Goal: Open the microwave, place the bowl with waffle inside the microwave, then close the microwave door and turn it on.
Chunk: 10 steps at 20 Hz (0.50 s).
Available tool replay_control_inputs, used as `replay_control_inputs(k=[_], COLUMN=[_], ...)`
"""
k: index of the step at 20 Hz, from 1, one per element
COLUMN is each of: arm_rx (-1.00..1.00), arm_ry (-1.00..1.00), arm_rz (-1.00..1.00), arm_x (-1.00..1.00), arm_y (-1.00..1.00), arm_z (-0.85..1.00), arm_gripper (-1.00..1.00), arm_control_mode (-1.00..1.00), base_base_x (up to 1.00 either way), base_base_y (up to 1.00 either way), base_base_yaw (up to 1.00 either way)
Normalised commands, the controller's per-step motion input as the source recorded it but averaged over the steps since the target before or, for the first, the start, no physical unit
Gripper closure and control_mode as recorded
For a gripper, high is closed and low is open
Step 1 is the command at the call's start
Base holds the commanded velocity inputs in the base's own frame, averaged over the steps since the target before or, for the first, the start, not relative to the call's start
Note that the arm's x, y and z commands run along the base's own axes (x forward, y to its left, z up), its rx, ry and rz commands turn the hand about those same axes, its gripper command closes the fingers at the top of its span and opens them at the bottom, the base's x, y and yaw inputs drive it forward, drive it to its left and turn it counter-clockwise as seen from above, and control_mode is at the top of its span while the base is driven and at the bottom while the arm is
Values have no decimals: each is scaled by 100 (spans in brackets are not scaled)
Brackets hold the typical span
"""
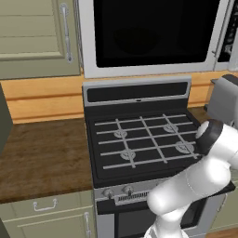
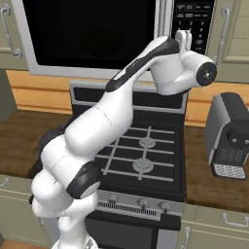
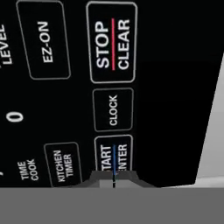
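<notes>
Gripper: (image 3: 114, 179) fingers pressed together, nothing between them; tips sit at the lower edge of the START/ENTER button (image 3: 113, 155). In the right base view the hand (image 2: 183, 40) is up against the button panel (image 2: 194, 24).
Microwave: (image 1: 153, 37) hung above the stove (image 1: 139, 139), between olive cabinets; door (image 2: 92, 31) shut, black glass dark, nothing inside can be made out.
Handle: vertical silver bar (image 1: 222, 32) at the door's right edge, just left of the panel.
Panel edge: in the hand view the black face ends at a slanted pale frame on the right; START/ENTER is in the column nearest that edge, with CLOCK (image 3: 113, 110) next and STOP/CLEAR (image 3: 112, 43) beyond.
Neighbours: KITCHEN TIMER (image 3: 63, 164) just beside START/ENTER; EZ-ON (image 3: 45, 41) beside STOP/CLEAR.
Room: stove top bare, four burners under the grate; arm crosses over it.
Counter left: (image 1: 42, 153) brown wood, open to its front edge.
Counter right: grey coffee machine (image 2: 228, 136) stands near the back wall, below and right of the hand, apart from it.
Cabinet handle: (image 2: 222, 34) just right of the panel.
</notes>
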Motion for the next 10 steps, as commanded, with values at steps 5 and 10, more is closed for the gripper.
replay_control_inputs(k=[5,10], arm_rx=[0,0], arm_ry=[-2,-27], arm_rz=[-8,-5], arm_x=[30,-98], arm_y=[-26,-7], arm_z=[-20,-68], arm_gripper=[100,100], arm_control_mode=[-100,-100], base_base_x=[0,0], base_base_y=[0,0], base_base_yaw=[0,0])
